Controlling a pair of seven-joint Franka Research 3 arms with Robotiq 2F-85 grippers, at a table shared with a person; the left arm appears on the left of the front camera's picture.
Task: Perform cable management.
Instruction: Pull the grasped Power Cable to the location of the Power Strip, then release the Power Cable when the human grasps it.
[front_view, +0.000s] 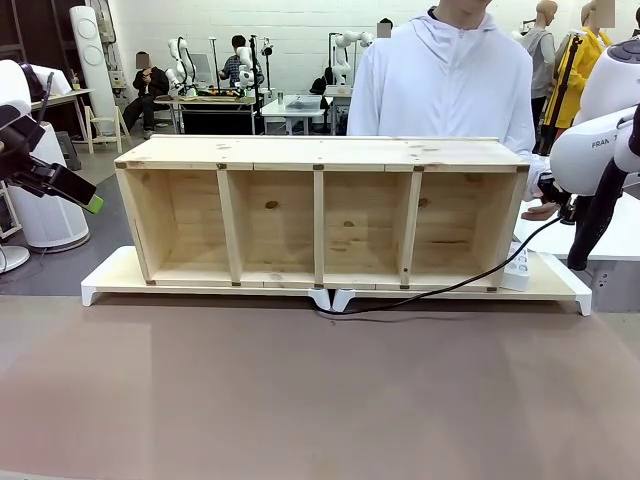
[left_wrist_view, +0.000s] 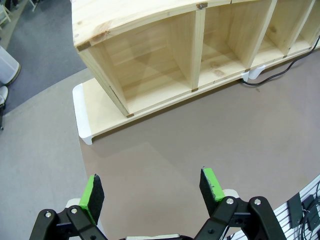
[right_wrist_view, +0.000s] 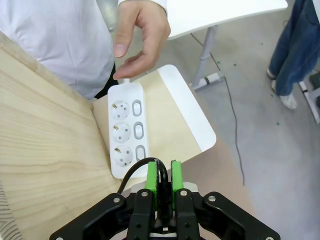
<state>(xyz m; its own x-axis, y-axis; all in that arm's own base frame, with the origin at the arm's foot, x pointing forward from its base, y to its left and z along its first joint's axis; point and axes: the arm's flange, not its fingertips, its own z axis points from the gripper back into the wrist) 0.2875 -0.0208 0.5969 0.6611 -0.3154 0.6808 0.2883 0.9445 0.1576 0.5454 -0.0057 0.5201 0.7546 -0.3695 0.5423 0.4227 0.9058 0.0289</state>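
Note:
The thin black cable (front_view: 450, 288) runs from beside the shelf's right end down across the riser to the table by the middle feet, and its loop end shows in the left wrist view (left_wrist_view: 280, 75). My right gripper (right_wrist_view: 163, 180) is shut on the cable (right_wrist_view: 131, 172) just above the white power strip (right_wrist_view: 125, 130), which lies on the riser beside the shelf's right end (front_view: 518, 268). A person's hand (right_wrist_view: 140, 35) hovers near the strip's far end. My left gripper (left_wrist_view: 152, 187) hangs open over the brown table, at the far left in the front view (front_view: 88, 200).
A long wooden shelf (front_view: 320, 210) with several open compartments stands on two white-edged riser boards (front_view: 120, 280). The person in a white hooded top (front_view: 445, 80) stands behind it. A white table (right_wrist_view: 225, 12) and its leg stand to the right of the riser.

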